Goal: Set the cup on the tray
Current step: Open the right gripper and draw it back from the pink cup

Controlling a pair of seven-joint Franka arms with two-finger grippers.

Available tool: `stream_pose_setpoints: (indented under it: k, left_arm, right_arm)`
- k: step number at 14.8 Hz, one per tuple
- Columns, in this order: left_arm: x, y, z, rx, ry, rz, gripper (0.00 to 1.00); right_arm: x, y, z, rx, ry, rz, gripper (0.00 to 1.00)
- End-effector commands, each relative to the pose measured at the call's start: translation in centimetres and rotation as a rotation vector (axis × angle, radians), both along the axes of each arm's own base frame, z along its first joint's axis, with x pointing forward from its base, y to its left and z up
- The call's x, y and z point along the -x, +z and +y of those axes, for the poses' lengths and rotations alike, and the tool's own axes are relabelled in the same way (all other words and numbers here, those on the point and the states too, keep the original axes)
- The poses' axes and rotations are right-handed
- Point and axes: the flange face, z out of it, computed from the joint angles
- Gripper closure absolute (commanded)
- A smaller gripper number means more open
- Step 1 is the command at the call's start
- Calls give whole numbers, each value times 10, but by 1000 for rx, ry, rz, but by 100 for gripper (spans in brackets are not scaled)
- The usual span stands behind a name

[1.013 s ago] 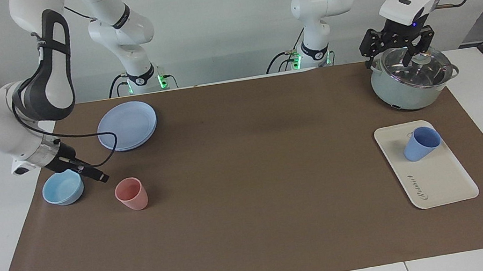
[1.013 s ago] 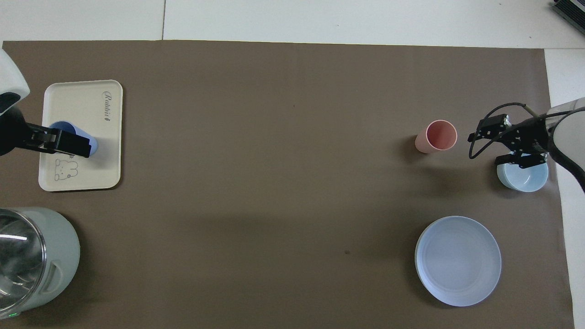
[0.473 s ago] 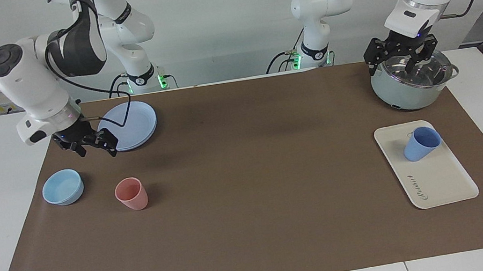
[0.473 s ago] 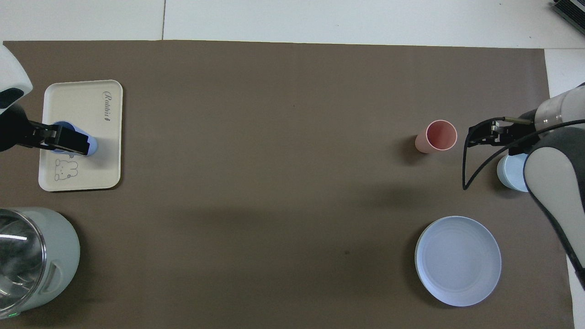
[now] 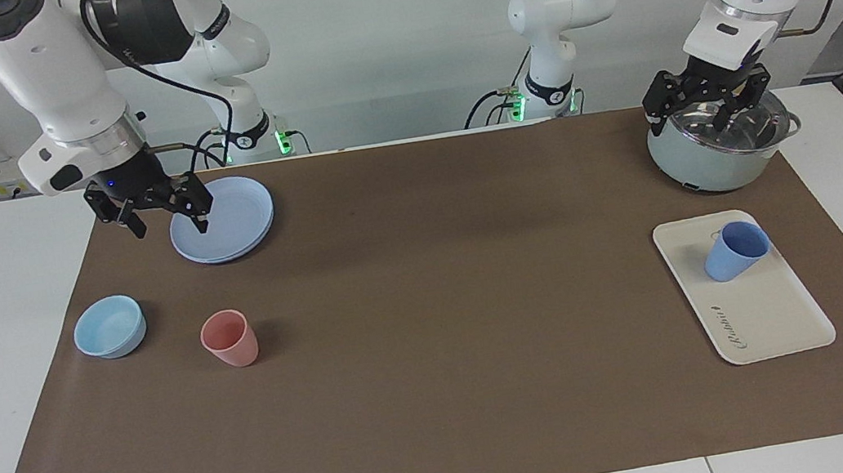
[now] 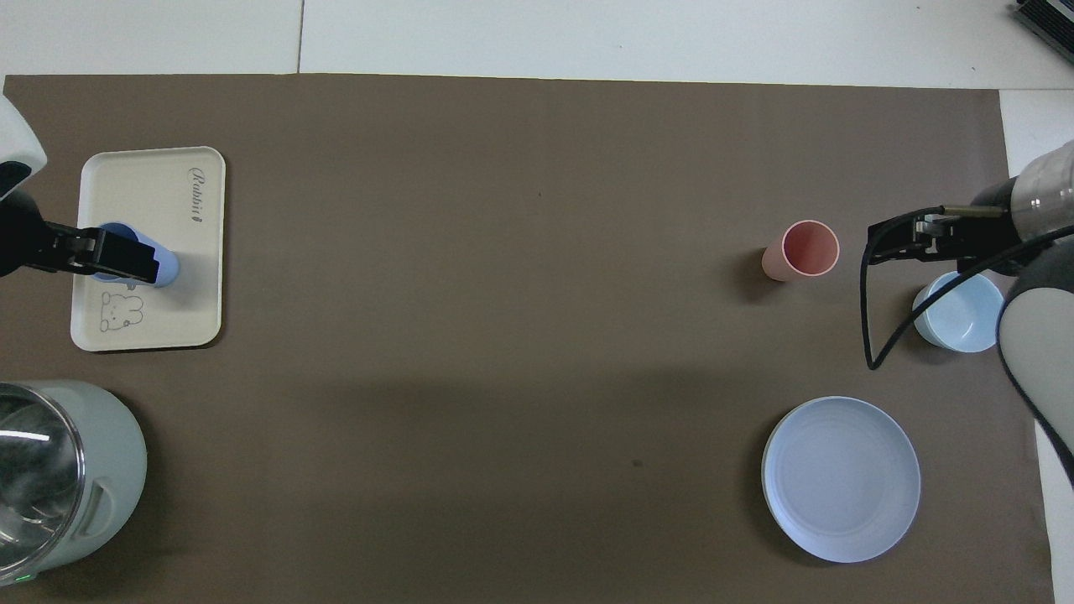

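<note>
Going across the facing view from its left edge: the right gripper [image 5: 165, 216] has swung up from down by the light-blue bowl [image 5: 109, 326] a second ago and now hangs at upper left over the edge of the blue plate [image 5: 223, 218], fingers apart, holding nothing. We see the bowl and the pink cup [image 5: 229, 339] at lower left unmoved through all of that.

At upper right, the left gripper [image 5: 708, 104] hangs over the lidded pot [image 5: 720, 142], fingers spread and empty, a bit lower than a second ago.

At mid right, the cup [image 5: 735, 250] stands on the tray [image 5: 771, 319], on the end nearer the robots, same spot as before.

We read the placing as done, with only the right arm lifted away.
</note>
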Motion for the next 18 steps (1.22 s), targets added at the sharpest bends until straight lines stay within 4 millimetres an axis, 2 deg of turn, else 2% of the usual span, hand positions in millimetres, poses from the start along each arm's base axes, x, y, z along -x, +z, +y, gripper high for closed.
stream_pose_setpoints:
  k: [1, 5, 7, 9, 11, 16, 18]
  left_arm:
    - [10, 4, -8, 6, -16, 5, 0]
    - [12, 3, -14, 10, -28, 4, 0]
    - [12, 0, -6, 9, -18, 16, 0]
    - [12, 0, 4, 9, 1, 21, 0]
    - [11, 0, 12, 8, 16, 19, 0]
    - [11, 0, 14, 9, 21, 21, 0]
    - [11, 0, 15, 8, 21, 19, 0]
  right_arm:
    - [10, 6, -7, 18, 9, 23, 0]
    - [10, 6, -18, 8, -13, 23, 0]
    - [10, 6, -16, 8, -10, 23, 0]
    - [14, 18, -19, 3, -8, 1, 0]
    - [14, 19, -15, 5, 0, 0, 0]
    - [15, 31, -12, 8, 1, 17, 0]
    - [16, 30, -14, 9, -4, 32, 0]
